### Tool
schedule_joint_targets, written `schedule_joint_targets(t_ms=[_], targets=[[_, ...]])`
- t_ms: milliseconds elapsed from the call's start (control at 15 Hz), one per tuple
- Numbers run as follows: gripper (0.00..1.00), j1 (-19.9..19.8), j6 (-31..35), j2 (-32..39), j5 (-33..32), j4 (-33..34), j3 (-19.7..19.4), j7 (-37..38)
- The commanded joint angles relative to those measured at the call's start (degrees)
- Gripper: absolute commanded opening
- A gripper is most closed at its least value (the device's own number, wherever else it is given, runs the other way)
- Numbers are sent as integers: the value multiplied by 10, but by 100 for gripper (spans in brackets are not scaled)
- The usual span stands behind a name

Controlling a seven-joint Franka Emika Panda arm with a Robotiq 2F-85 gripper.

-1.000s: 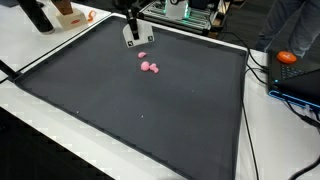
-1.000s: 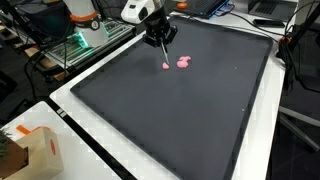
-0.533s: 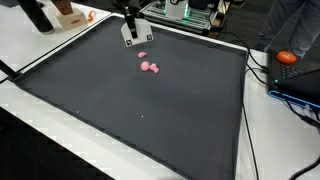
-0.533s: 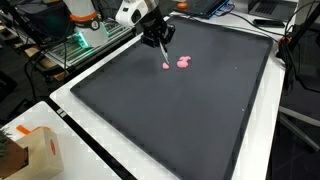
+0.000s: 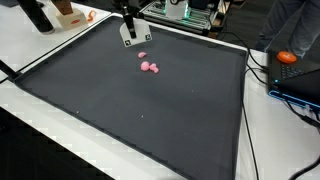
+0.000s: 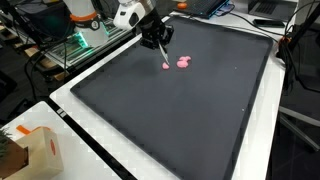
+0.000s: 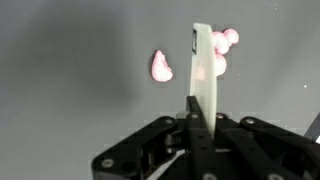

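Observation:
My gripper [image 5: 128, 22] hangs over the far part of a black mat [image 5: 130, 110] and is shut on a flat white strip [image 5: 131, 36] that points down toward the mat. It also shows in an exterior view [image 6: 153, 32]. In the wrist view the strip [image 7: 203, 70] stands up from between the closed jaws of the gripper [image 7: 198, 122]. Small pink pieces lie on the mat just beyond the strip's tip: a single one [image 7: 161, 66] and a cluster [image 7: 226, 42] partly hidden behind the strip. They show in both exterior views [image 5: 149, 66] [image 6: 184, 62]. The strip's tip is close above them; contact cannot be told.
The mat covers a white table [image 5: 40, 125]. An orange object [image 5: 288, 57] and cables lie beside a blue device at one edge. A cardboard box [image 6: 28, 152] sits at a near corner. Equipment with green lights [image 6: 80, 42] stands behind the arm.
The gripper with the white strip has hardly moved. The pink pieces have not moved.

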Motion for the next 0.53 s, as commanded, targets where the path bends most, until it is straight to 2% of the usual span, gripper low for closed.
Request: schedule_joint_targets(t_ms=[0, 467], targets=[[1, -3, -3, 7, 11, 3, -2, -29], [1, 3, -17, 34, -72, 42, 0, 8]])
